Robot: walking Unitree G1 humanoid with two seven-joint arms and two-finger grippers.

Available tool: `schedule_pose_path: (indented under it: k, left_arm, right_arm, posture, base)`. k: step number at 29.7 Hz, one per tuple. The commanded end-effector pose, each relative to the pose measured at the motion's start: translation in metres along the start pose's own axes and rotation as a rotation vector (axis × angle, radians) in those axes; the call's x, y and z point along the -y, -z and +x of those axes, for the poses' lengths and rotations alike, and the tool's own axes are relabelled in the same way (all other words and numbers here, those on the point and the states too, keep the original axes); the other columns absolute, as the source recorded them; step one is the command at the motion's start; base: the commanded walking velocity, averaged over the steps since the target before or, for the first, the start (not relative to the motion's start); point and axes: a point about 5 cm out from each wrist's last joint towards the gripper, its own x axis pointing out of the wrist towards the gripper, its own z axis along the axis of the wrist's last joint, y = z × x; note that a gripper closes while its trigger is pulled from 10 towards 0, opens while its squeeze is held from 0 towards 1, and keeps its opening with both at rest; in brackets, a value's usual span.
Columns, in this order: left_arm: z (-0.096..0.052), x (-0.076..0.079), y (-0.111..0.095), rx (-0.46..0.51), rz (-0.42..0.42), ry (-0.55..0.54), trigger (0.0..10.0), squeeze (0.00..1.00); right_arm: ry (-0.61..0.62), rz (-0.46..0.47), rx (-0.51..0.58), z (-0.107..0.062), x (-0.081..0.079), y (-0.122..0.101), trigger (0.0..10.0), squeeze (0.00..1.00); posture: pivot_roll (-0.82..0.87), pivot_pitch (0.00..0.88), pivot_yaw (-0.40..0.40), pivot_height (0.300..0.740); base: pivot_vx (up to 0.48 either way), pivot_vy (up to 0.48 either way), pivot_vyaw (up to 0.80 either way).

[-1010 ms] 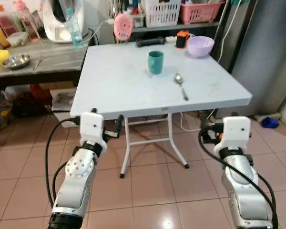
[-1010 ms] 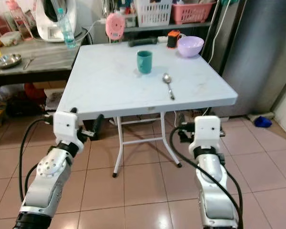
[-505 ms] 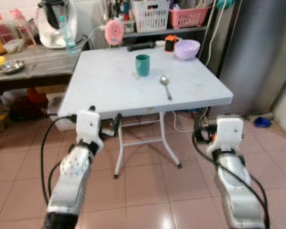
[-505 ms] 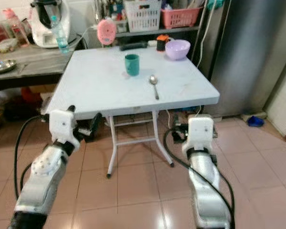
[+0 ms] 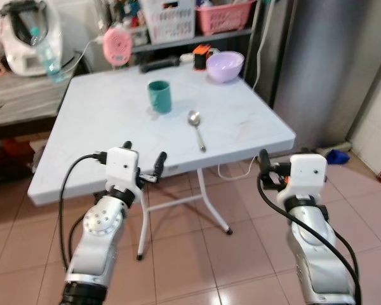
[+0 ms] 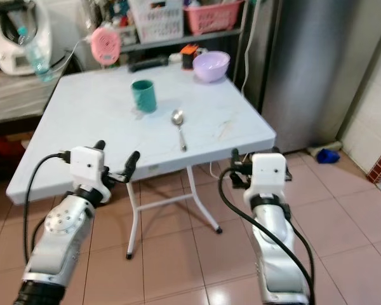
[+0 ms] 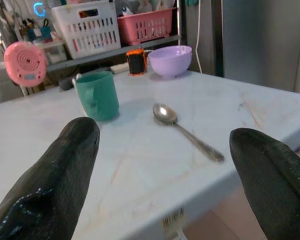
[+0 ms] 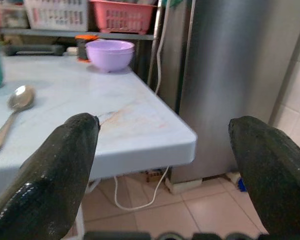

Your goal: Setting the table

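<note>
Since a second ago the view has swung right; nothing on the table (image 5: 101,136) has shifted. Cup (image 5: 159,96), spoon (image 5: 196,128) just beside it and bowl (image 5: 225,65) at the far edge sit there. Left gripper (image 5: 144,166) and right gripper (image 8: 165,165) hover spread wide at the near edge, holding nothing.

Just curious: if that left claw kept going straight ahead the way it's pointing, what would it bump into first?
Probably the bowl on the white table or the baskets behind it; the open left claw points across the tabletop, though its height is unclear.
</note>
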Motion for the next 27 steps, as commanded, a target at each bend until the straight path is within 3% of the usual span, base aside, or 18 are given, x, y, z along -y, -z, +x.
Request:
schedule_pose_path:
  k: [1,4,14,22,27]
  left_arm:
    - [-0.002,-0.011,-0.003,0.004,0.019,-0.021,10.0,0.0]
    - [-0.002,-0.011,-0.004,0.003,0.02,-0.016,10.0,0.0]
    - [-0.001,-0.01,-0.004,0.001,0.022,-0.008,10.0,0.0]
    - [-0.001,-0.01,-0.003,-0.008,0.02,-0.002,10.0,0.0]
    - [-0.006,-0.008,0.0,-0.027,0.025,0.044,10.0,0.0]
  right_arm:
    - [-0.02,0.01,0.025,0.001,-0.009,-0.007,10.0,0.0]
    - [-0.021,-0.008,0.027,0.0,-0.009,-0.007,10.0,0.0]
    - [-0.016,-0.003,0.028,0.001,-0.01,-0.007,10.0,0.0]
    - [-0.015,0.012,0.007,0.0,-0.013,-0.004,10.0,0.0]
    - [-0.042,0.025,-0.01,-0.002,-0.02,-0.002,10.0,0.0]
  posture:
    - [0.03,0.023,0.097,0.74]
    - [0.03,0.026,0.1,0.74]
    - [0.03,0.027,0.106,0.74]
    - [0.03,0.026,0.103,0.74]
    - [0.03,0.027,0.099,0.74]
  base:
    - [0.48,0.0,0.0]
    - [0.48,0.0,0.0]
    - [0.48,0.0,0.69]
    - [0.416,0.0,0.0]
    - [0.0,0.0,0.0]
